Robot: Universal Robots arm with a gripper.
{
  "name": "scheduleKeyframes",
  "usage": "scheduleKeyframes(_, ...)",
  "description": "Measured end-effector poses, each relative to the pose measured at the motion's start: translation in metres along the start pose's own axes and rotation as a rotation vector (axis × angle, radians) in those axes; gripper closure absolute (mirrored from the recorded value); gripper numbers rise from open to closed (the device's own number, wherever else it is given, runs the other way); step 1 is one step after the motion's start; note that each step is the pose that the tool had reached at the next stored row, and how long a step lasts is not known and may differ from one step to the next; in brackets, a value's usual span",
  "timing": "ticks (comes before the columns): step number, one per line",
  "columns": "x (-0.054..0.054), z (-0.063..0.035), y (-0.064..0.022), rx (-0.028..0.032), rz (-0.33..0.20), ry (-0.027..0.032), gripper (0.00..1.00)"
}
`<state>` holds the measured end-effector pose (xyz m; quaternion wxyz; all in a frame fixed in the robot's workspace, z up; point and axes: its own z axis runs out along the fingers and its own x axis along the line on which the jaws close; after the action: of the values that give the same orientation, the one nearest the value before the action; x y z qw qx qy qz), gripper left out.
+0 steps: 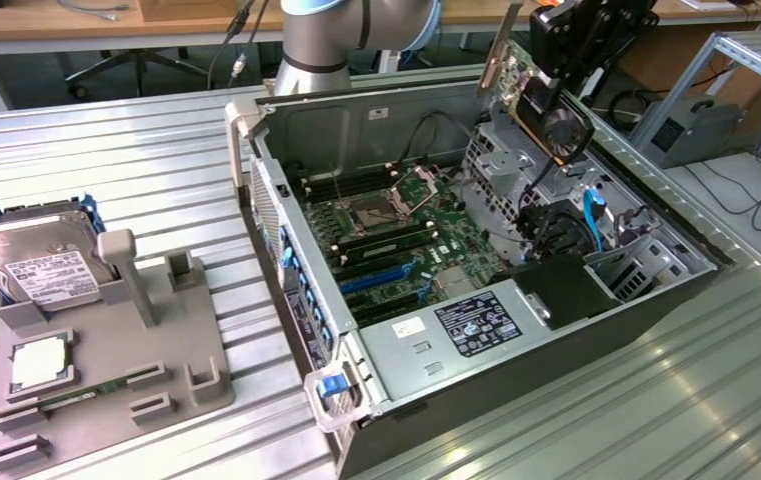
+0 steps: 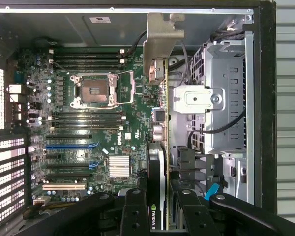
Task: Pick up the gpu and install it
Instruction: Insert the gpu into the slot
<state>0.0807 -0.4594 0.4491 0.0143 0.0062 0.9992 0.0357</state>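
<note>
Watching the exterior view, I saw the fingers (image 1: 578,50) pinching the gpu (image 1: 550,105), which hung on edge above the open computer case (image 1: 647,300), over its drive cage (image 1: 507,150) and clear of the motherboard (image 1: 394,225). I judged that any tilt could snag the loose cables (image 1: 540,195) beneath. In the wrist view, the fingers (image 2: 137,211) clamped the gpu (image 2: 161,157) edge-on, beside the expansion slots (image 2: 69,146) and running across their line, over none of them. Lowered like that, it would probably strike the cage (image 2: 221,98) instead of seating.

arm (image 1: 316,45): silver-grey tube, pale-blue joint cap | jaws: black, round screws
</note>
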Motion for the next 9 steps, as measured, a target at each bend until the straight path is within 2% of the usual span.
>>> scheduleKeyframes(5,0.0,0.0,0.0,-0.0005,-0.02,0.0014,0.73)
scheduleKeyframes(9,0.0,0.0,0.0001,-0.0019,-0.071,0.0051,0.73)
